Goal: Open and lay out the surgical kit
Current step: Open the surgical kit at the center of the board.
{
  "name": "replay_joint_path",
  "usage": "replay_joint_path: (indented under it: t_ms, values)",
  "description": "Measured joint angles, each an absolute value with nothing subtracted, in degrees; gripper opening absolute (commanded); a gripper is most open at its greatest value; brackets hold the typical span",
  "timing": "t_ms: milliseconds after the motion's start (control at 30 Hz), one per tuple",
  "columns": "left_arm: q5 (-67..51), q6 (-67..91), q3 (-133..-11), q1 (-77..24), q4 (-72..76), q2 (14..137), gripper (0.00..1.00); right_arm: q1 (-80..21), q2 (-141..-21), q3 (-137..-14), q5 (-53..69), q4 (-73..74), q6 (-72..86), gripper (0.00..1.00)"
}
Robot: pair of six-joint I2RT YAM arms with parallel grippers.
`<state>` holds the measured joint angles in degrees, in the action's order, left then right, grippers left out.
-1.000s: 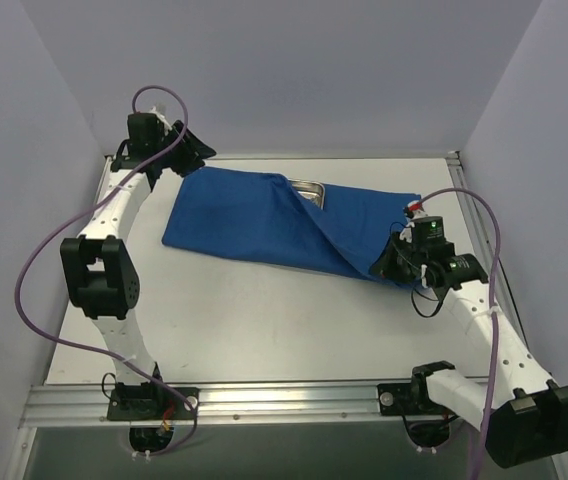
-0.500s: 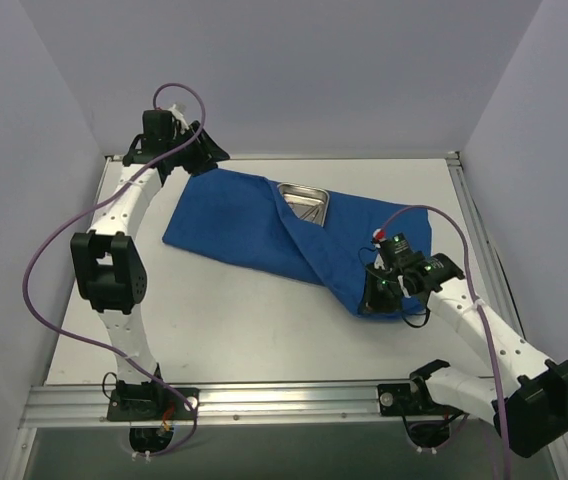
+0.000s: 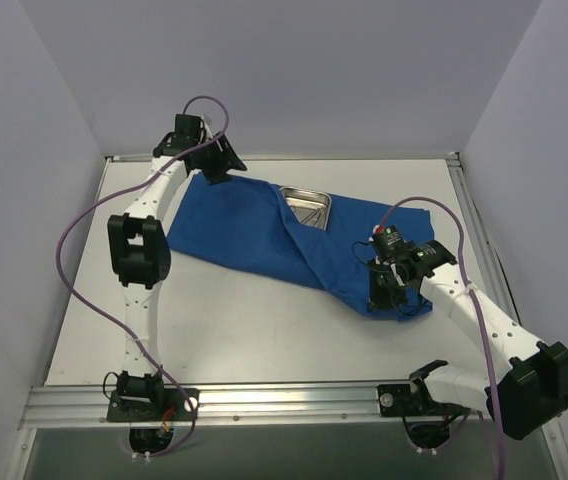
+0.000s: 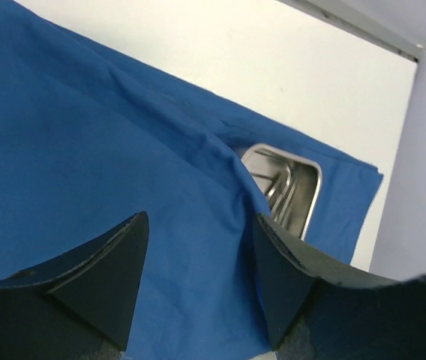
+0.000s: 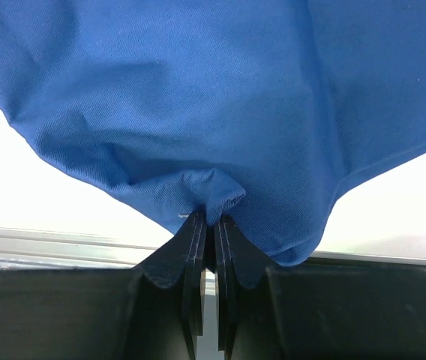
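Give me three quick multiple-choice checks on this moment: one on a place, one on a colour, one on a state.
1. Where does the tray show?
A. Peeking out of an opening in the cloth, toward the far side.
B. On bare table by the arm bases.
C. Lifted in the air.

2. What colour is the cloth?
A. Green.
B. White.
C. Blue.

3. What are the right fingers doing?
A. Spread open above the table.
B. Shut on a fold of the cloth.
C. Shut on the tray.

Answers:
1 A: the top view shows the steel rim in the cloth's opening.
2 C: the cloth is blue in every view.
3 B: the right wrist view shows a fold pinched between them.
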<state>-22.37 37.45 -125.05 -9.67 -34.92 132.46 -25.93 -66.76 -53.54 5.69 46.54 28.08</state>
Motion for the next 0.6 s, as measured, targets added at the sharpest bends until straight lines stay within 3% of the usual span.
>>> replay_joint_path:
  t_ms: [267,600]
  values:
    - [-16.2,38.5,-149.9,-11.0,-46.0,147.5,0.64,-25.9,-67.0,-53.5,5.2,46.5,28.0,0.00]
    - [-10.2,38.2,-151.5,-13.5,-46.4,149.4,0.72,-25.9,-66.4,-53.5,4.6,46.5,28.0,0.00]
